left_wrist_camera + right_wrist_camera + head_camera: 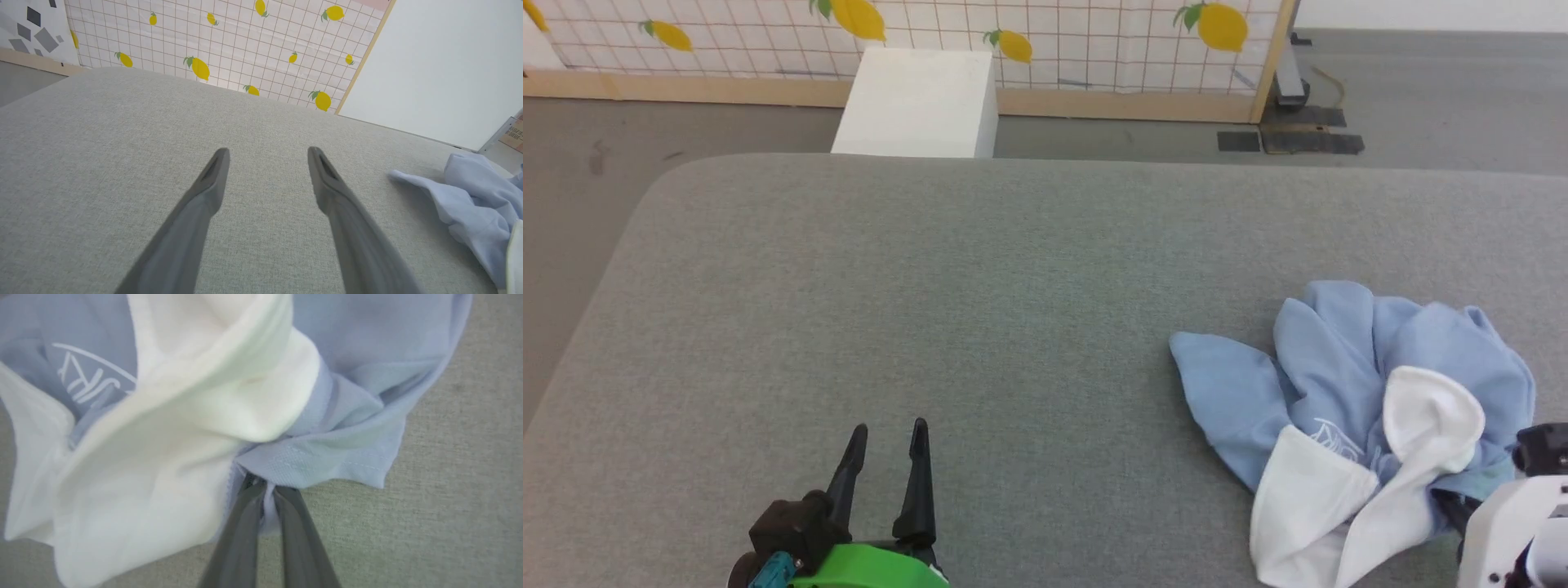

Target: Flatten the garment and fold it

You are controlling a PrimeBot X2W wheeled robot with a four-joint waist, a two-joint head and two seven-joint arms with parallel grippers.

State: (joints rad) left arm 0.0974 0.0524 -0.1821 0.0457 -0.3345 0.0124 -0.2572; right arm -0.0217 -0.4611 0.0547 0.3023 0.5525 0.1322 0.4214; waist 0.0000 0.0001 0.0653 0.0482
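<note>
The garment (1347, 384), a light blue polo shirt with a white collar, lies bunched up at the right of the grey table (980, 294). White script shows on its chest (88, 377). My right gripper (265, 488) is shut on a blue fold of the garment (359, 428) just beside the white collar (196, 416); in the head view its white wrist (1515, 523) sits at the shirt's near right edge. My left gripper (888, 437) stands open over bare table at the lower left, well clear of the shirt; its fingers (212, 179) hold nothing, and a blue sleeve (461, 204) lies to their right.
A white box (919, 102) stands on the floor beyond the table's far edge, before a lemon-patterned screen (1013, 33). The table's rounded far-left corner (678, 175) drops to grey floor.
</note>
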